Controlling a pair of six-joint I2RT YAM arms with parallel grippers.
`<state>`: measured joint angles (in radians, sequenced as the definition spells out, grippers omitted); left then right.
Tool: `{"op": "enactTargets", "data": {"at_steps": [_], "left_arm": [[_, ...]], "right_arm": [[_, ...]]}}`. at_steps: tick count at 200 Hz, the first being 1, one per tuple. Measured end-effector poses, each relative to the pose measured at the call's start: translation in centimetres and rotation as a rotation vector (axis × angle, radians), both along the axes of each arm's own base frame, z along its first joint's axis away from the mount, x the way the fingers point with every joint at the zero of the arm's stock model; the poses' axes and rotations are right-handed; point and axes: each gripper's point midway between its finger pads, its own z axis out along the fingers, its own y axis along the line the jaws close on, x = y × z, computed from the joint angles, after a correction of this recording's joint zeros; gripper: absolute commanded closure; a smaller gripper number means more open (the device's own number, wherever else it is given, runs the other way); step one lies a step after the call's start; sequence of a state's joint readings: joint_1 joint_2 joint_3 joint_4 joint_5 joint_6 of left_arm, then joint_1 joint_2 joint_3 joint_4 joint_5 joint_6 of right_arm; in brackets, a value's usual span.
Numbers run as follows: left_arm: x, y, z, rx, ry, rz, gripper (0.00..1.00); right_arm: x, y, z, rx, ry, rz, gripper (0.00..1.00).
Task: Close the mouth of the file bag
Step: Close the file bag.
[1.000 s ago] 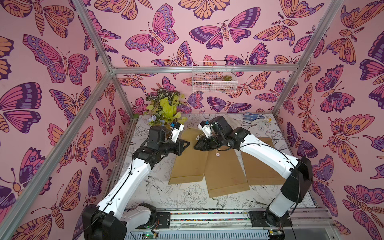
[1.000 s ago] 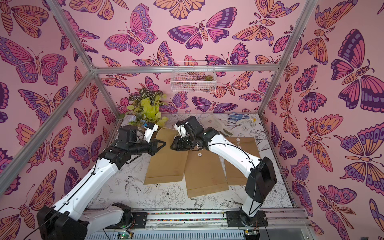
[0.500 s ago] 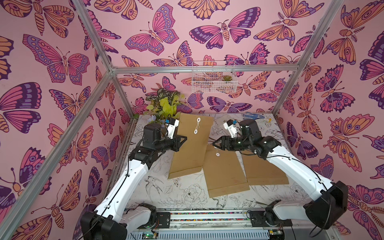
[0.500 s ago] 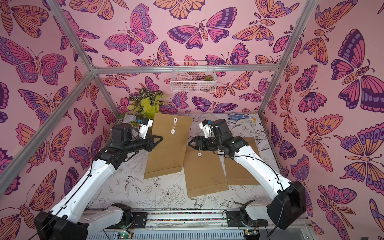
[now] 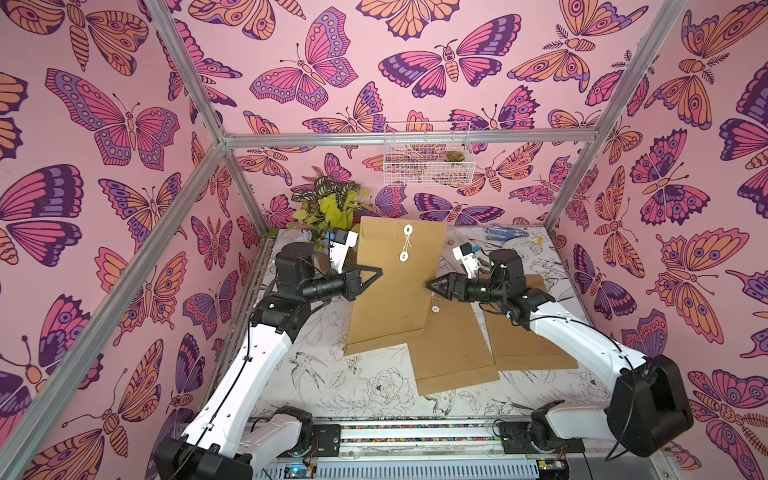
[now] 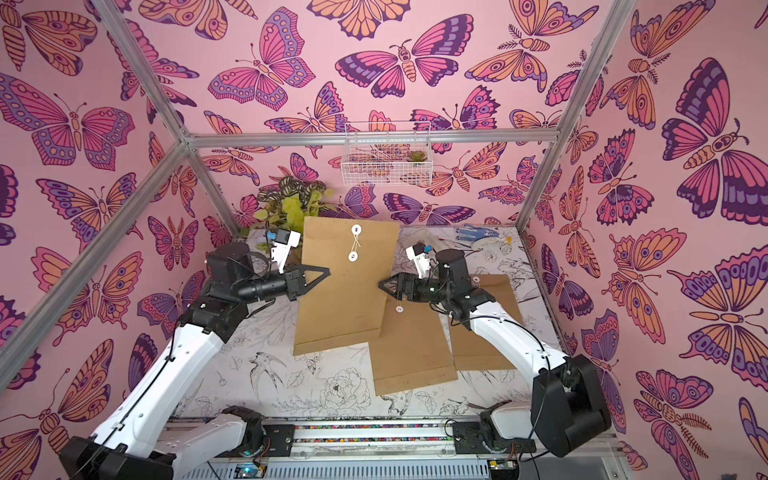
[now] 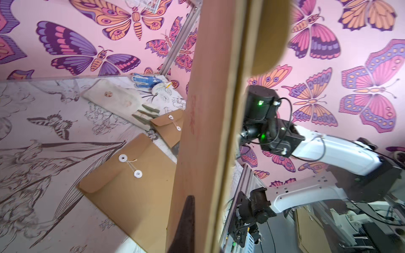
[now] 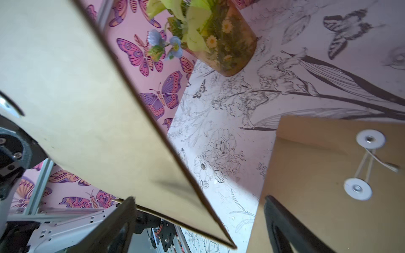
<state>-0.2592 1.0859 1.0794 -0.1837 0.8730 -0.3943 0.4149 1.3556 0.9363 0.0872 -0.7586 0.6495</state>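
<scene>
Fingers, left gripper (image 5: 379,271): pinched shut on the left edge of the file bag (image 5: 390,299), which is lifted and tilted at frame centre in both top views.
Fingers, right gripper (image 5: 429,286): spread wide, with the bag's right edge between them.
Wire basket (image 5: 428,166), upper centre: holds one small succulent (image 5: 453,156).
Arms: both level, grippers facing each other.

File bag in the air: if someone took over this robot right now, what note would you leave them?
Left gripper: shut on the raised bag at its left edge, holding it up.
Right gripper: open at its right edge, not gripping.
Two other bags lie flat on the table.
Done: the raised bag's flap looks folded down; string runs between its two discs.
Left: check the string is wound tight, then probably lay the bag down.
</scene>
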Motion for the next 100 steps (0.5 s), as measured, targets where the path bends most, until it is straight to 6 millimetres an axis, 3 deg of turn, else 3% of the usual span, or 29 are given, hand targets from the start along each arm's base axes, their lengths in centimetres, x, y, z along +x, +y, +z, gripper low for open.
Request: {"op": "enactTargets", "data": {"at_steps": [24, 47, 71, 90, 100], "left_arm": [[-0.1, 0.2, 1.1, -0.042, -0.007, -0.019, 1.0], [0.5, 0.8, 1.7, -0.068, -0.009, -0.004, 1.0], [1.5, 2.0, 0.9, -0.076, 0.009, 0.043, 0.84], [2.2, 2.8, -1.0, -0.062, 0.067, 0.088, 0.7], [2.5, 3.4, -2.3, -0.043, 0.096, 0.124, 0.65]], "right_arm": [[-0.4, 1.0, 2.4, 0.096, -0.06, 0.073, 0.28], [-0.8, 1.5, 3.8, 0.155, -0.093, 0.121, 0.6], [-0.6, 1.7, 3.8, 0.195, -0.061, 0.124, 0.86], [-0.7, 2.2, 3.1, 0.214, -0.017, 0.13, 1.0], [-0.9, 2.5, 2.9, 0.22, 0.002, 0.132, 1.0]]}}
